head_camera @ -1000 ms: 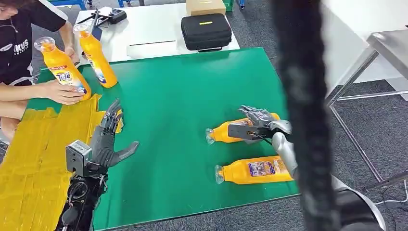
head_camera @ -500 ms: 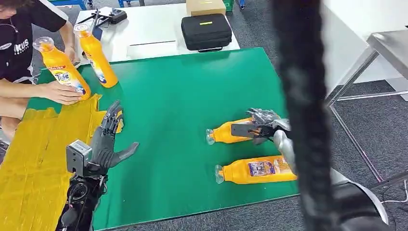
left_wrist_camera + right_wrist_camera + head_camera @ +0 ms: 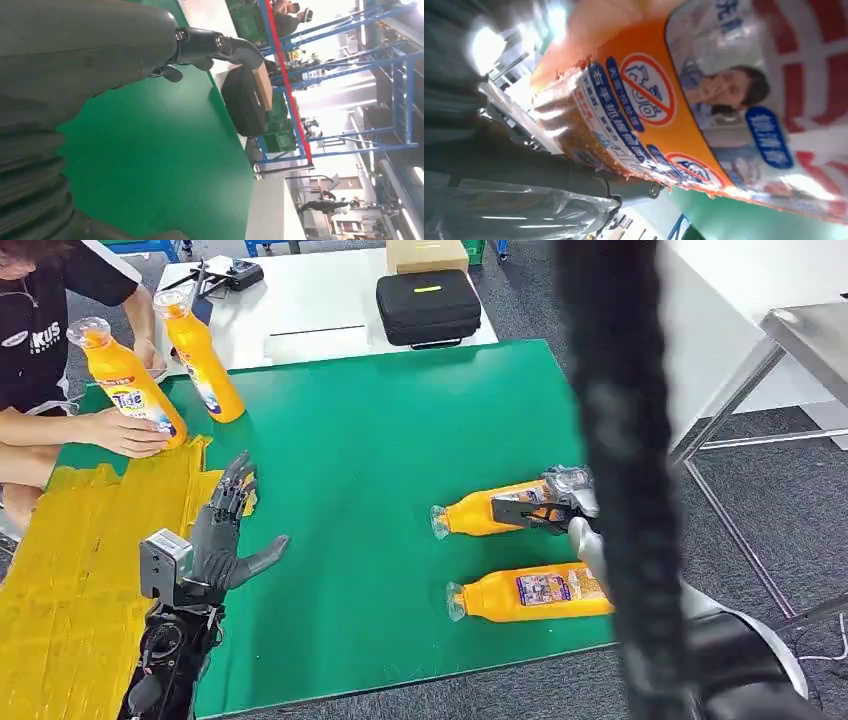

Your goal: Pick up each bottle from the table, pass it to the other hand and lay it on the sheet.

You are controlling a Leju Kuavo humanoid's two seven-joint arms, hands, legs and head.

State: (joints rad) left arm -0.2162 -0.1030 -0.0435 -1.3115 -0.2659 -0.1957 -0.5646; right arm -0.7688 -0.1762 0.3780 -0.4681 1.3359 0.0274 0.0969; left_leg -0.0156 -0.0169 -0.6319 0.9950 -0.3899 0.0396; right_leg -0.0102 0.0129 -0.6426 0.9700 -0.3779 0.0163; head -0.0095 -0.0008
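Two orange detergent bottles lie on the green table at the right. My right hand [image 3: 548, 502] is wrapped around the body of the farther bottle [image 3: 478, 515], which still rests on the table with its cap pointing left. In the right wrist view its label [image 3: 704, 100] is pressed close against my fingers [image 3: 524, 170]. The nearer bottle [image 3: 530, 592] lies untouched just in front. My left hand [image 3: 225, 530] hovers open, fingers spread, over the border of the yellow sheet [image 3: 80, 570]. It holds nothing.
A person at the far left steadies two upright orange bottles [image 3: 125, 385] [image 3: 200, 355] by the sheet's far edge. A black case [image 3: 428, 305] and a cardboard box [image 3: 427, 252] sit on the white table behind. A dark blurred strip [image 3: 620, 480] crosses the right side.
My right hand has dropped from just above the farther bottle and closed round it, nudging it slightly to the right. The left hand has stayed put.
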